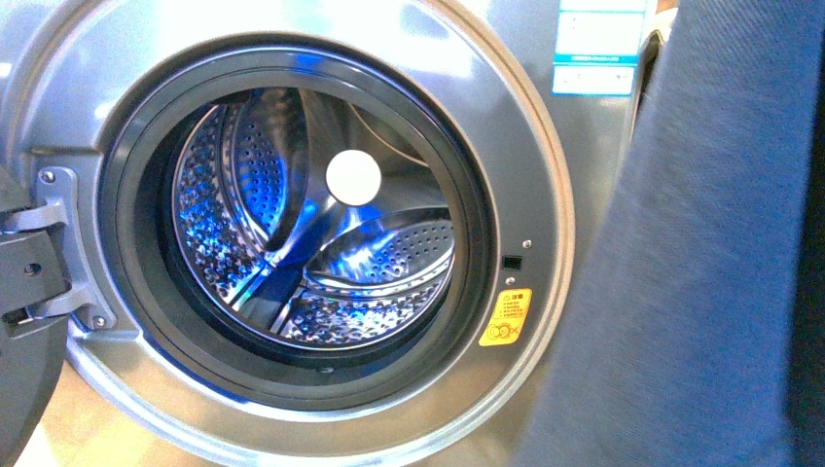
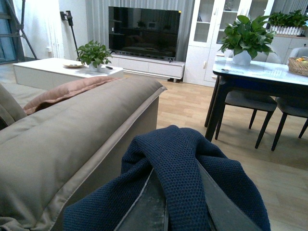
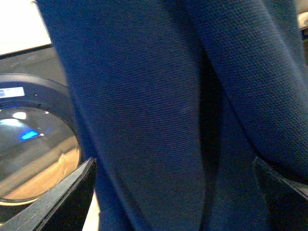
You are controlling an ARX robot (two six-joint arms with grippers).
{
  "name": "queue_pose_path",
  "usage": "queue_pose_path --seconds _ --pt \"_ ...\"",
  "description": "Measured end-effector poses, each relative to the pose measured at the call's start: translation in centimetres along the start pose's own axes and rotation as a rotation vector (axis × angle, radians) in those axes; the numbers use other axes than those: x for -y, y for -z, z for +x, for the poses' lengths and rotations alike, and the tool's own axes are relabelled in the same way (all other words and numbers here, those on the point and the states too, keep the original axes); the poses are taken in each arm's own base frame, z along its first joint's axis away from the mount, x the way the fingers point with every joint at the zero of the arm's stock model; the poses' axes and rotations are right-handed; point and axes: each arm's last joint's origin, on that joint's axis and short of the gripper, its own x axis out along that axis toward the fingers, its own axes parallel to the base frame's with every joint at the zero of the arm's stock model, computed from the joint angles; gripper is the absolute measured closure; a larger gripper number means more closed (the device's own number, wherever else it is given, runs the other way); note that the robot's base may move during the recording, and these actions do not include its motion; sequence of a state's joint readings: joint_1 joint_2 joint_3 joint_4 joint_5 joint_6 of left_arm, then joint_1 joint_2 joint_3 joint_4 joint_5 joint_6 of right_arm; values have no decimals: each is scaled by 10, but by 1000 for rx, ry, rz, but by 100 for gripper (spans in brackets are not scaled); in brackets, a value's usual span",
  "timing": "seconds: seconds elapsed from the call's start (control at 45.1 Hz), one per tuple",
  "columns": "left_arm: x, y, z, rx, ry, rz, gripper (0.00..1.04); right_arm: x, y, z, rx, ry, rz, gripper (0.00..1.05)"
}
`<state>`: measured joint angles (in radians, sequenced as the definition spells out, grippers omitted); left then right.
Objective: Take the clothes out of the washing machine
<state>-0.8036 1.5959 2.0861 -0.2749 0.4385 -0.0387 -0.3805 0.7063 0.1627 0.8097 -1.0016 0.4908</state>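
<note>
Clothes (image 1: 700, 253) hang outside the machine, close to the front camera. They form a navy curtain down the right side, hiding the right edge of the washing machine (image 1: 545, 146) and crowding its blue-white label (image 1: 593, 49). Porthole stands open. Perforated drum (image 1: 243, 175) shows bare steel lit blue, with a white disc (image 1: 353, 178) at the back. Yellow sticker (image 1: 506, 318) sits right of the opening. Door (image 1: 19, 292) is cut off at the left edge, only the hinge side showing.

Left gripper (image 2: 180, 185): fingers drawn close, pinching a band of the knit, which drapes over both of them. Tips are buried in cloth. Around it:
- beige sofa (image 2: 57, 139) with pinkish cushion (image 2: 67, 91)
- low white table (image 2: 43, 70)
- television (image 2: 144, 33)
- dining table (image 2: 260, 72) carrying a potted plant (image 2: 245, 36)
- dark chairs (image 2: 250, 101)

Right gripper (image 3: 173, 161): fingers spread wide apart. Navy cloth fills nearly the whole view, blurred, and I cannot tell whether it touches the fingers. Porthole glass (image 3: 33, 154) shows past the cloth.
</note>
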Motion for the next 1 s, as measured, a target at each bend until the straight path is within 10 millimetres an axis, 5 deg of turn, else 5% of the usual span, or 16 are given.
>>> queue_pose_path --seconds 0.244,0.665,0.997 --pt "0 0 0 0 0 0 98 19 7 24 -46 -41 5 8" --pt "0 0 0 0 -1 0 98 -1 26 71 -81 -225 -4 8" --pt "0 0 0 0 -1 0 98 -13 17 100 -14 -314 30 8"
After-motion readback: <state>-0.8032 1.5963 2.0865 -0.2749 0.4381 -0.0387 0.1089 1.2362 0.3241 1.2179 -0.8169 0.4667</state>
